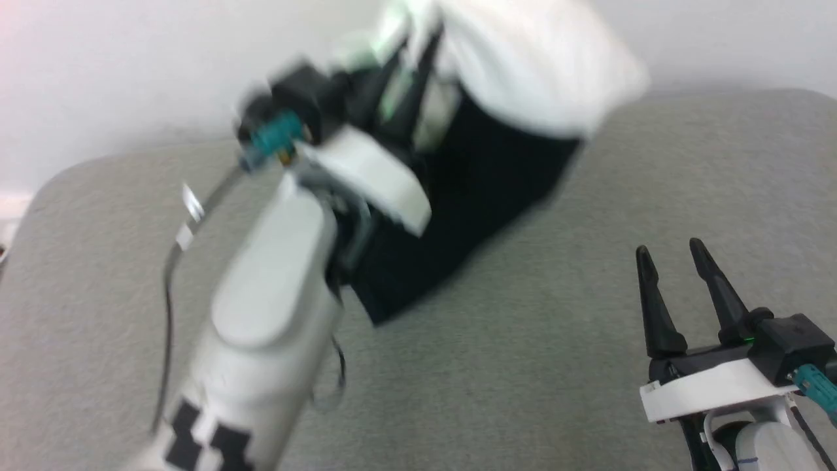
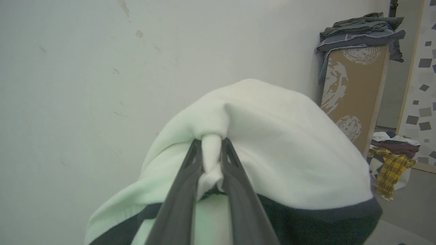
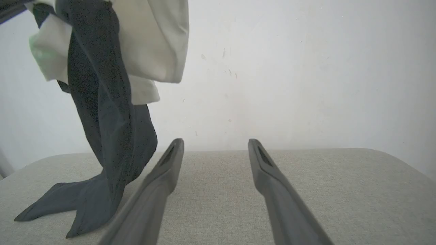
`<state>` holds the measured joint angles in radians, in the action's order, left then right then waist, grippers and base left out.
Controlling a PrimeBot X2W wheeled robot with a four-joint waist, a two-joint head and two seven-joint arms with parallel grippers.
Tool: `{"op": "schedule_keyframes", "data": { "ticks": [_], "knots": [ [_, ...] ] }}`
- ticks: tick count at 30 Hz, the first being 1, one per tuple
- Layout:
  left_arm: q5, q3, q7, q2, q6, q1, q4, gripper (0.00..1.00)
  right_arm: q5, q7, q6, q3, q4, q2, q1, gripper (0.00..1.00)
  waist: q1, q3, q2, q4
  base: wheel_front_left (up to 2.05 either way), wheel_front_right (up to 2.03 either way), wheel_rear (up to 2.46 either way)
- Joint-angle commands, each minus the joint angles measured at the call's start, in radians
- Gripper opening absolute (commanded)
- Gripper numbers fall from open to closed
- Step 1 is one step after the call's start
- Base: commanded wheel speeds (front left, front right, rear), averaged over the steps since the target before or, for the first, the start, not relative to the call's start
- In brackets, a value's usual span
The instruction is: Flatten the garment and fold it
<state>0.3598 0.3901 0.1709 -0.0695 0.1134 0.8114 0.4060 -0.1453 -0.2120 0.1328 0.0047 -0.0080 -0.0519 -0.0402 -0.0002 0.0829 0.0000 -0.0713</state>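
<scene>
Presently the garment point(image 2: 289, 143), white in the body and black in the sleeves, hangs bunched above the grey counter point(image 1: 588, 340). A fold of its white fabric is clenched in the left tool point(image 2: 211, 141). The black sleeve ends point(image 3: 68, 207) trail onto the counter. The right tool point(image 1: 669, 248) sits well apart to the right, low over the counter, jaws spread wide and grasping nothing.

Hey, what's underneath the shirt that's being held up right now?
Below the garment lies the grey padded surface, and the black sleeve ends trail onto it. The left gripper pinches a white fold up top. The surface directly beneath the sleeve ends is covered.
</scene>
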Motion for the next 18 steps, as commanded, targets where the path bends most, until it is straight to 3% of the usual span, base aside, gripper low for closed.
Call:
{"op": "schedule_keyframes", "data": {
  "ticks": [1,8,13,14,16,18],
  "knots": [
    [0.031,0.016,-0.013,0.005,-0.015,-0.083,-0.021,0.00,-0.005,0.004,-0.002,-0.002,-0.009,0.002,0.016,1.00,0.0002,-0.006,0.0000,-0.056,0.00,0.00,0.00],
    [0.104,0.062,-0.039,0.010,-0.083,-0.402,0.000,0.00,-0.007,0.013,-0.002,-0.004,-0.019,0.002,0.043,1.00,0.0002,0.016,0.0000,-0.091,0.00,0.00,0.00],
    [0.105,0.079,-0.020,-0.006,-0.113,-0.550,0.055,0.00,-0.007,0.018,-0.002,0.006,-0.022,0.002,0.054,1.00,0.0002,0.020,0.0000,-0.079,0.00,0.00,0.00],
    [0.108,0.082,-0.013,-0.005,-0.114,-0.570,0.057,0.12,-0.006,0.020,-0.002,0.007,-0.023,0.002,0.055,1.00,0.0002,0.019,0.0000,-0.074,0.00,0.00,0.00],
    [0.101,0.088,0.012,-0.005,-0.122,-0.594,0.052,1.00,0.000,0.024,-0.002,0.010,-0.026,0.002,0.055,1.00,0.0002,0.015,0.0000,-0.061,0.00,0.00,0.00],
    [0.095,0.090,0.043,-0.003,-0.126,-0.606,0.030,1.00,0.007,0.029,-0.002,0.015,-0.029,0.002,0.057,1.00,0.0002,0.007,0.0000,-0.049,0.00,0.00,0.00]
  ]
}}
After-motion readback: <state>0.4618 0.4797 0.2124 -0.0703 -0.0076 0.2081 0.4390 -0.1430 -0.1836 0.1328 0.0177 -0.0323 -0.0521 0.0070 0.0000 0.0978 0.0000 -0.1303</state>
